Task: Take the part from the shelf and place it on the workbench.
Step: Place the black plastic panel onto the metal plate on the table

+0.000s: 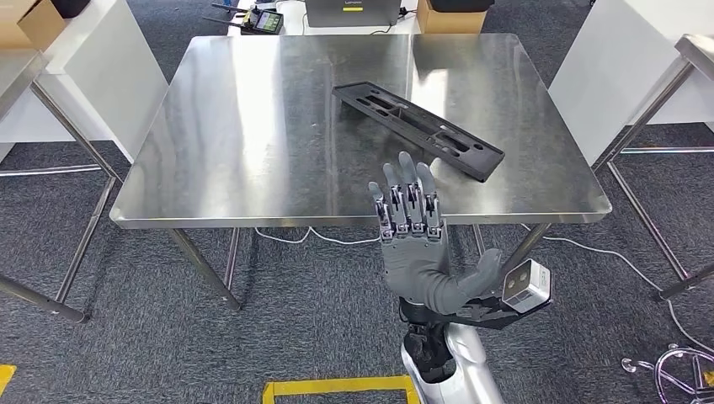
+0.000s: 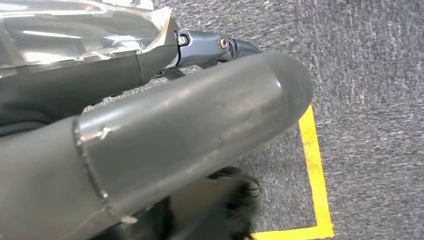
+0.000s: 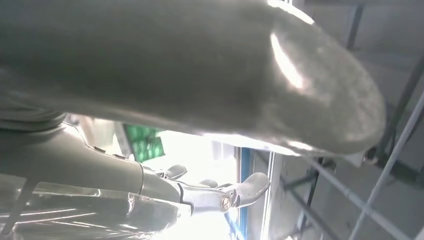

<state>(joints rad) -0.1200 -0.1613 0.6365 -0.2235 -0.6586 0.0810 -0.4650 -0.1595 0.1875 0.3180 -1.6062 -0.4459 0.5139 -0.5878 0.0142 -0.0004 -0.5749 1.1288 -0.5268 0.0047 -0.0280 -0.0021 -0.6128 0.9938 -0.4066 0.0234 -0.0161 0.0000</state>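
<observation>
The part (image 1: 418, 129), a long flat black plate with slots, lies slantwise on the right half of the steel workbench (image 1: 253, 143), with nothing touching it. My right hand (image 1: 412, 236) is raised in front of the bench's near edge, just short of the part, fingers straight and apart, holding nothing. In the right wrist view its thick thumb (image 3: 200, 65) is close to the camera, with ceiling beams and pipes behind. In the left wrist view my left hand (image 2: 190, 135) hangs over the carpet with nothing in it.
Other steel tables stand at the far left (image 1: 17, 67) and far right (image 1: 695, 50). Behind the bench are a cardboard box (image 1: 450, 15) and a laptop (image 1: 341, 10). Yellow tape (image 1: 337, 387) marks the carpet by my feet. A white cable (image 1: 589, 248) runs under the bench.
</observation>
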